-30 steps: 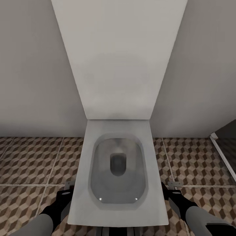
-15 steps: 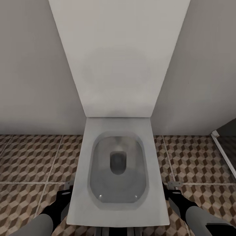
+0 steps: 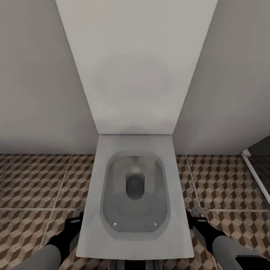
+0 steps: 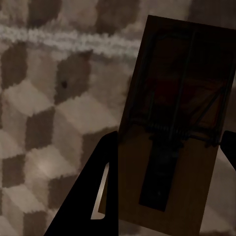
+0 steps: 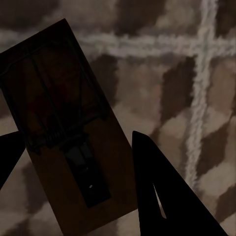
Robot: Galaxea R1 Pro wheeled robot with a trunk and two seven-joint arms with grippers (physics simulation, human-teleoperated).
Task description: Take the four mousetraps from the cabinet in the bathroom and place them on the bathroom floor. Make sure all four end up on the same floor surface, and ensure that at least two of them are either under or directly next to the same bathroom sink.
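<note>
my left claw (image 4: 164, 189) is clamped on a mousetrap (image 4: 177, 128), its board jutting out past my fingers over the cube-patterned bathroom floor (image 4: 44, 123). my right claw (image 5: 76, 182) grips a second mousetrap (image 5: 69, 128) the same way, above a grout crossing. beyond both claws stands a white toilet (image 3: 135, 195), not the sink, so i judge i should carry both level, grip unchanged, and turn to find the basin.

Toilet (image 3: 135, 195) stands on bathroom floor (image 3: 37, 180) (against the wall (image 3: 33, 75)).
</note>
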